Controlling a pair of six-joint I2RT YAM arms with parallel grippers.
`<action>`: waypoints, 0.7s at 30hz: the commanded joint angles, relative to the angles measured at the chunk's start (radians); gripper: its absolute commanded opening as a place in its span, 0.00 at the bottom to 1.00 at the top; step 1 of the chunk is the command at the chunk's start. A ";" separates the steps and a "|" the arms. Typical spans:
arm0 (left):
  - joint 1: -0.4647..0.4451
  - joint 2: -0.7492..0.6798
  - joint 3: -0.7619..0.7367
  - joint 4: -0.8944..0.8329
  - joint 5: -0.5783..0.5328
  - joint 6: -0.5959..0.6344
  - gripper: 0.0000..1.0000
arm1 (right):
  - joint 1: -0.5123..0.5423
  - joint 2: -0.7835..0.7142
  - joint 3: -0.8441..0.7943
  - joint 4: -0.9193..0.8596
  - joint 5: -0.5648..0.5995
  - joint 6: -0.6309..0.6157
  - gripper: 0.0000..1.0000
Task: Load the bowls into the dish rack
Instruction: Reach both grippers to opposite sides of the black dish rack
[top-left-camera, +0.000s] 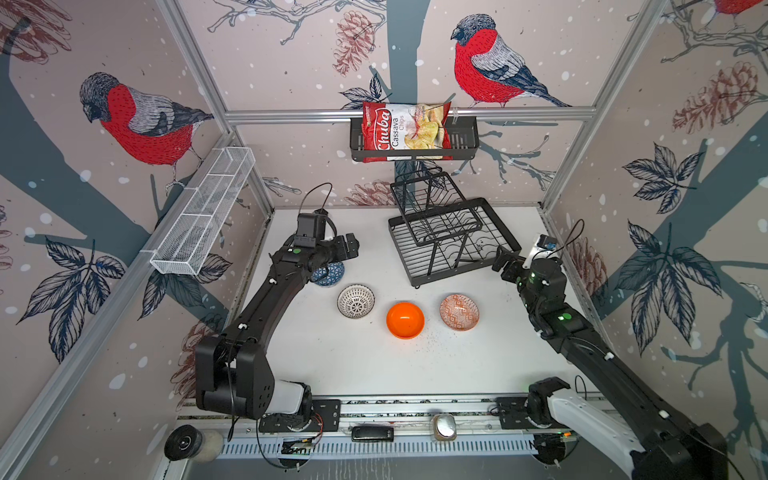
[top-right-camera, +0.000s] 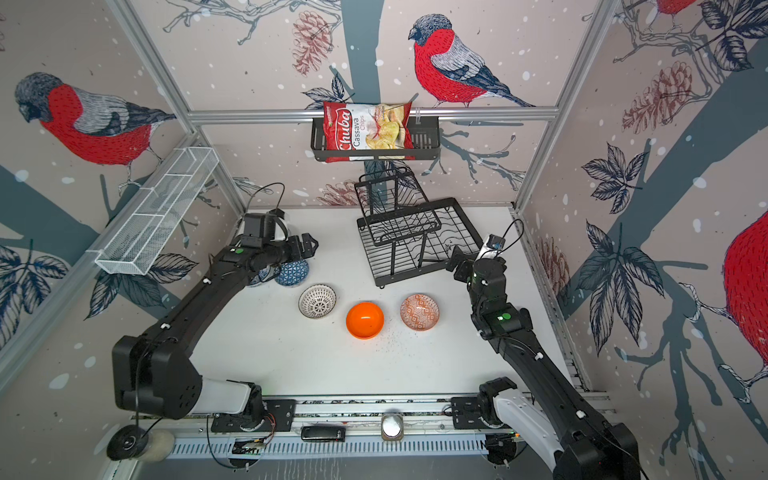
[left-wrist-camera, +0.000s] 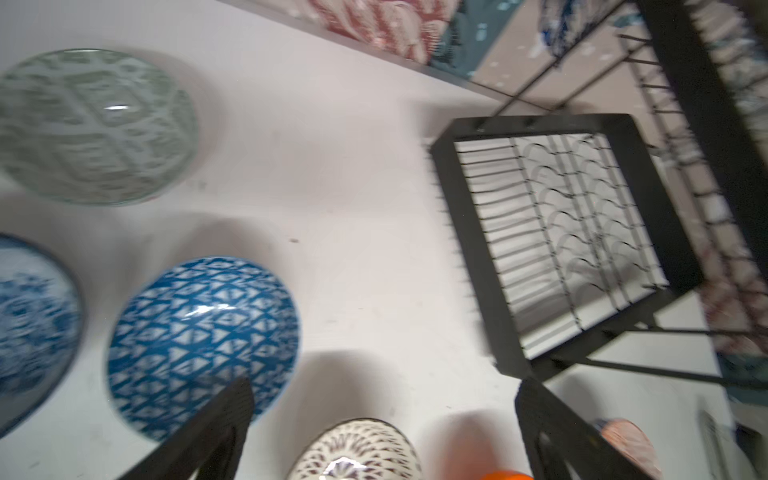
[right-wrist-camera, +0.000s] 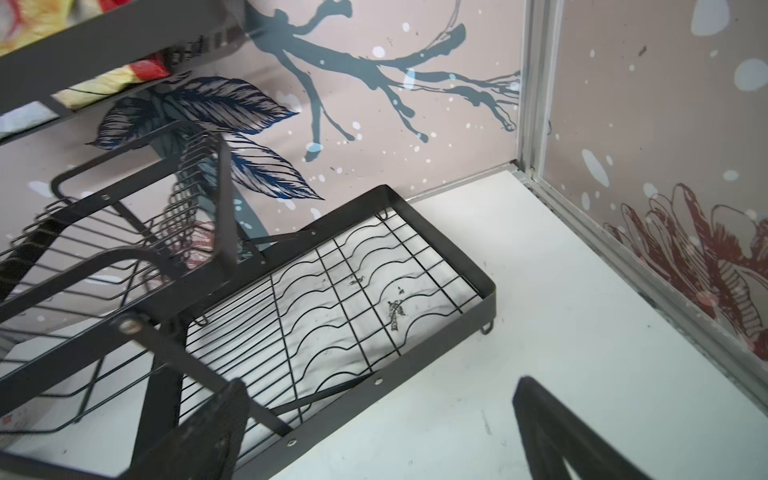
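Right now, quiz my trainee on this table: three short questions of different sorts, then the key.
1. True or false: the dish rack already holds a bowl.
2. What sits between the black-lined white bowl and the red-patterned bowl? A a mug; B the orange bowl; C a plate.
3. Fill in: the left hand is ____, with nothing in it.
Key: 1 false; 2 B; 3 open.
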 joint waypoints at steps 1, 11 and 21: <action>-0.049 -0.021 -0.030 0.160 0.112 -0.096 0.98 | -0.071 0.045 0.045 -0.024 -0.058 0.044 1.00; -0.235 0.001 -0.079 0.450 0.114 -0.263 0.98 | -0.255 0.428 0.295 -0.089 -0.101 -0.024 0.99; -0.280 0.107 -0.006 0.437 0.125 -0.279 0.98 | -0.279 0.886 0.721 -0.227 -0.165 -0.128 1.00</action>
